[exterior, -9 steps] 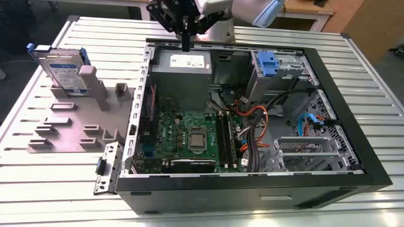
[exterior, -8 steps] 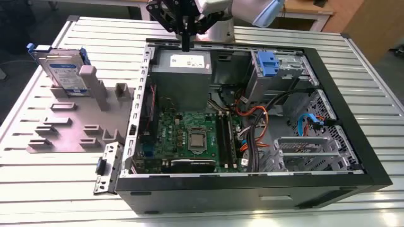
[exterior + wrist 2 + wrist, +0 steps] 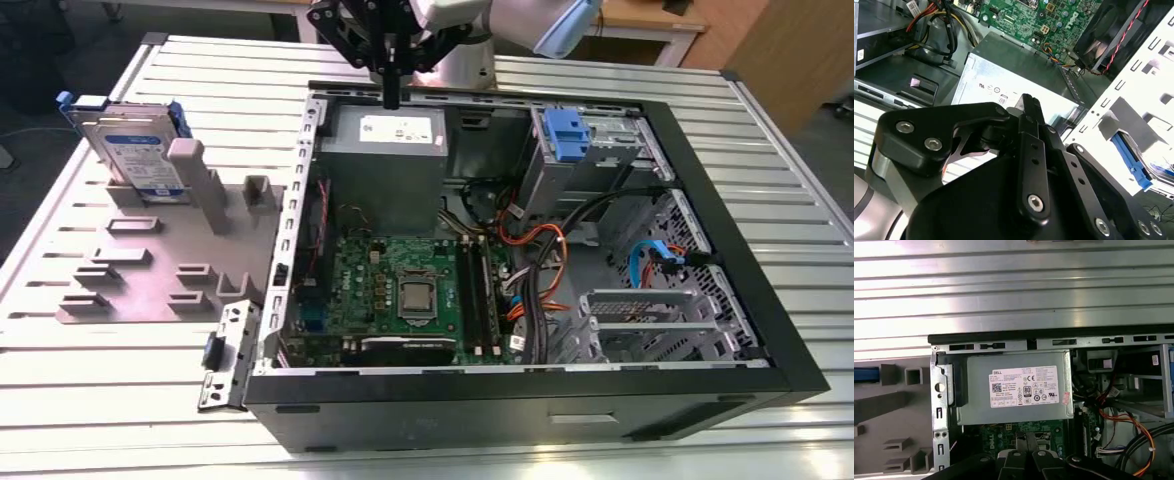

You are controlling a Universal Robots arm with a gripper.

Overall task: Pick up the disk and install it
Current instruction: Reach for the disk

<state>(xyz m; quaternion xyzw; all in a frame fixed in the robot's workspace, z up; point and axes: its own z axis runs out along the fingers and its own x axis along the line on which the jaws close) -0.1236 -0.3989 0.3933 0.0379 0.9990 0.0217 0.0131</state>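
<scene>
the arm's black claw hangs over the far edge of the open black computer case. its fingers are pressed together on nothing, just above the large grey metal box with a white sticker. the flat silver-grey disk with white-and-blue label and blue side rails stands upright in the grey plastic fixture beside the case, on the exterior view's left and well apart from the claw. the pick-up looks not yet made, so the whole installation is left. the disk's lower edge is sunk in its slot. orange and black cables cross toward the metal drive cages, so the intended bay cannot be told.
</scene>
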